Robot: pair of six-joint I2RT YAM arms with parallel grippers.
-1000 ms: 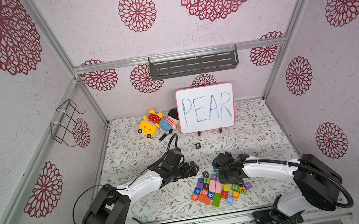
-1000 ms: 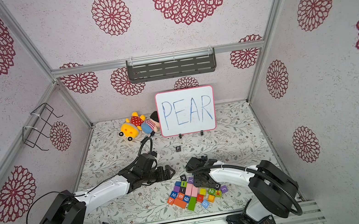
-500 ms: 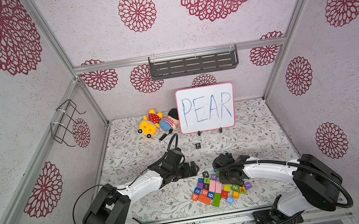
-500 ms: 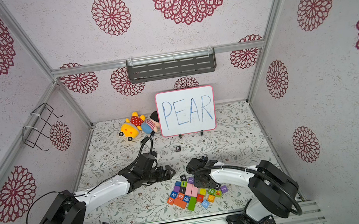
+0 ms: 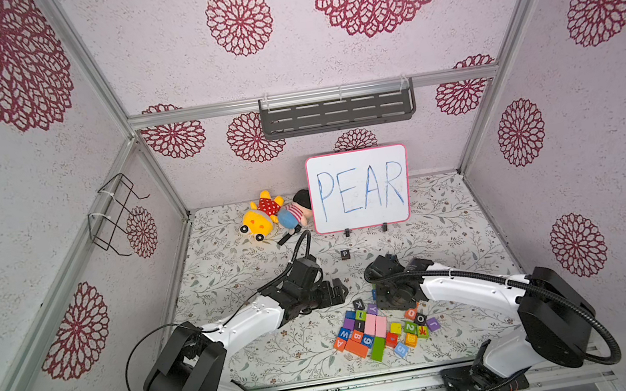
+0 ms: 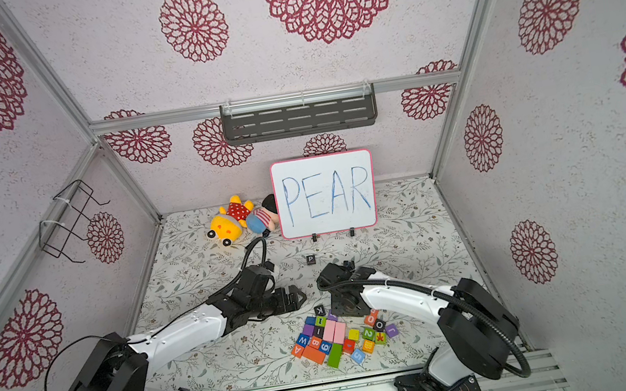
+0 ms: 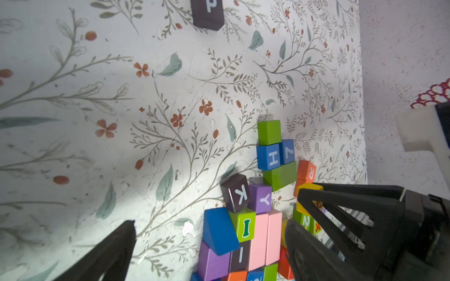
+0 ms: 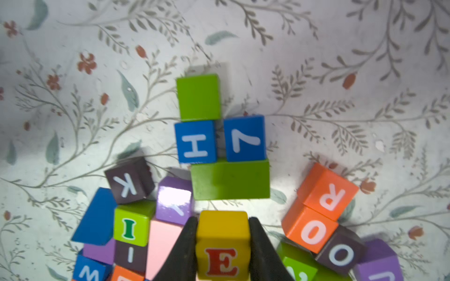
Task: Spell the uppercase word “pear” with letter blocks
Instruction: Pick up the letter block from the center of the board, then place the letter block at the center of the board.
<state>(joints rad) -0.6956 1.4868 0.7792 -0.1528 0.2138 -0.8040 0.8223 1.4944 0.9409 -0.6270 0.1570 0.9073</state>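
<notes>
**Right fingers close on the E block**

The floral surface (image 5: 229,268) carries the pink-framed whiteboard (image 5: 359,189) at its far edge and a pile of coloured blocks (image 5: 369,333) near the middle of its near edge. Over the far side of that pile the right gripper (image 8: 223,220) has just changed. Its fingers, a little apart a second ago, are now clamped flat on two opposite faces of the yellow E block (image 8: 222,243).

The second letter is therefore in hand. The likely next step is to carry it beside the black P block (image 5: 345,254), which stands alone near the whiteboard's foot, well apart from the pile. Whether the E block is already off the surface cannot be told. The left gripper (image 5: 338,288) hovers by the pile's far left corner, fingers spread wide and holding nothing.

Being a cube, the E block has no long axis. Its red letter faces up at the right wrist camera, and the fingers sit on the faces to the letter's left and right. The letter's top points away from the wrist, apparently toward the far edge as the P's does, so little turning should be needed. The orange-red R block (image 8: 328,192) lies skewed near it in the pile. The orange A block (image 5: 340,344) sits at the pile's near left corner.
</notes>
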